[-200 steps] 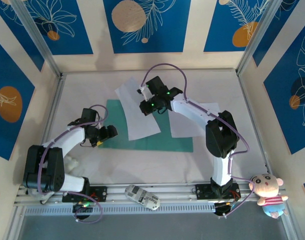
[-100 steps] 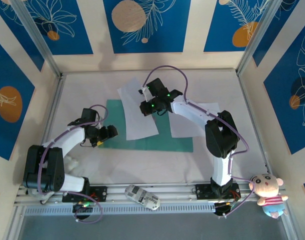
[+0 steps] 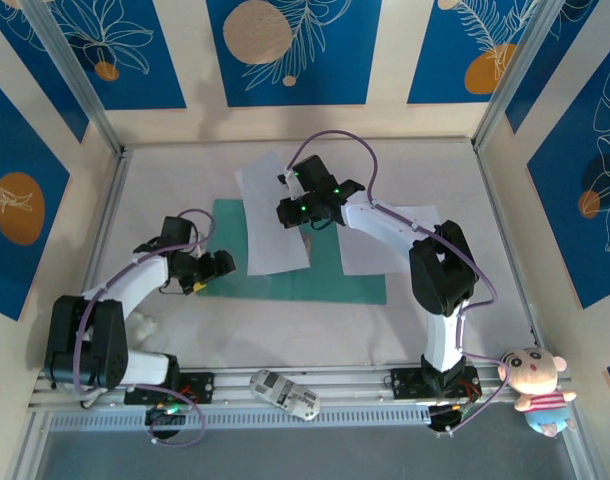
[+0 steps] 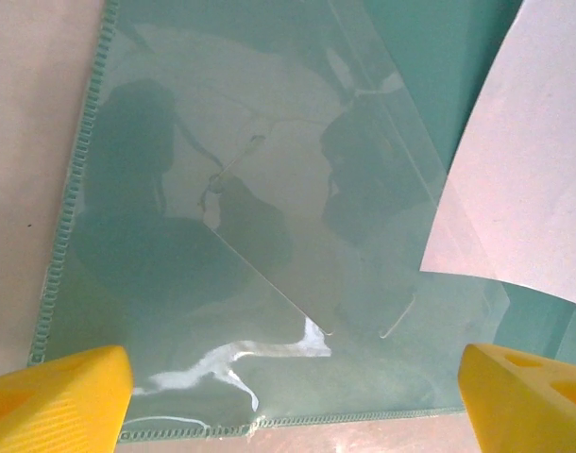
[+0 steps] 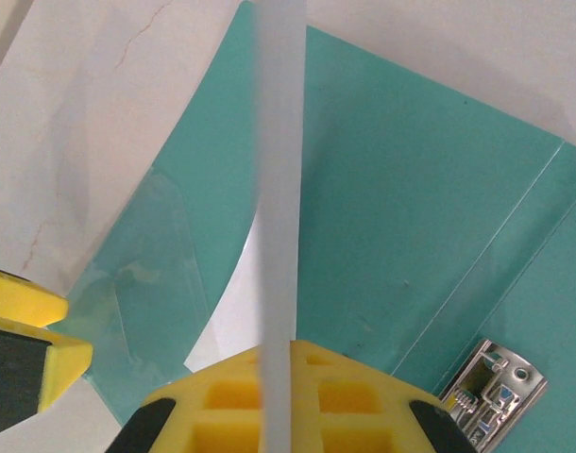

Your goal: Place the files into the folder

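The teal folder (image 3: 325, 285) lies open and flat on the table. My right gripper (image 3: 288, 212) is shut on the upper part of one white file (image 3: 270, 240), which hangs tilted over the folder's left cover. In the right wrist view that file (image 5: 277, 189) runs edge-on out of the shut yellow jaws (image 5: 279, 377), above the folder (image 5: 411, 217) and its metal clip (image 5: 491, 387). A second file (image 3: 385, 245) lies flat at the folder's right end. My left gripper (image 3: 217, 265) hovers open over the left cover (image 4: 222, 189), its fingertips (image 4: 57, 396) wide apart, the held file (image 4: 524, 170) to its upper right.
A clear plastic pocket (image 4: 297, 170) covers the inside of the left cover. A plush toy (image 3: 537, 378) sits at the near right rail, and a small white device (image 3: 285, 392) lies on the rail between the arm bases. Patterned walls enclose the table on three sides.
My right gripper has shifted slightly left with the file, and the sheet's lower end has swung left over the left cover. The left arm has stayed still.
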You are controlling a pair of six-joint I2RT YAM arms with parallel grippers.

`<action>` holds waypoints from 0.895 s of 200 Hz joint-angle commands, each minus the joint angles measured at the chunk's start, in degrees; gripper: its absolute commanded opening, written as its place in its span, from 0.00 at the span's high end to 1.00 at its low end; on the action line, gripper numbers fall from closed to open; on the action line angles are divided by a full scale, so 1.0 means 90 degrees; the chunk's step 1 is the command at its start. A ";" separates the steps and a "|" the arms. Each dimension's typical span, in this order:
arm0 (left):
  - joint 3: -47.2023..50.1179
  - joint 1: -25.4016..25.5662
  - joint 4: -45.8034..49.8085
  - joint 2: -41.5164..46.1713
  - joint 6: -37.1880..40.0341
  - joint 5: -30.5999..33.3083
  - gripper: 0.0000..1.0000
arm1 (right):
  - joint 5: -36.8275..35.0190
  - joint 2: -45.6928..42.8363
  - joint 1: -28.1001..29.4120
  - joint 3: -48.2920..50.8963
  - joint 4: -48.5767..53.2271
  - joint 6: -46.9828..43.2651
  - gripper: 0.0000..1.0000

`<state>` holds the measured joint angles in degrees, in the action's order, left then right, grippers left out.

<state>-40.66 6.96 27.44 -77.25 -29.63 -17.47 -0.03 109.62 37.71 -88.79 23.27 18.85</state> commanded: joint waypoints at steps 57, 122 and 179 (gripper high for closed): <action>-0.0144 -0.0073 0.0259 0.0149 0.0118 0.0203 0.10 | 0.0243 0.0338 0.0029 0.0074 -0.0104 0.0406 1.00; -0.0140 -0.0076 0.0244 0.0073 0.0133 0.0147 0.10 | 0.0461 0.0274 -0.0005 -0.0016 0.0261 -0.0217 1.00; -0.0179 -0.0071 0.0208 -0.0052 0.0108 0.0020 0.09 | 0.1018 0.0157 -0.0123 0.0156 0.0284 -0.0317 1.00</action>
<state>-40.84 6.96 28.36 -76.86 -29.43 -16.45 5.82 112.12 37.06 -88.55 25.34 17.10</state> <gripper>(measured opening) 0.906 0.059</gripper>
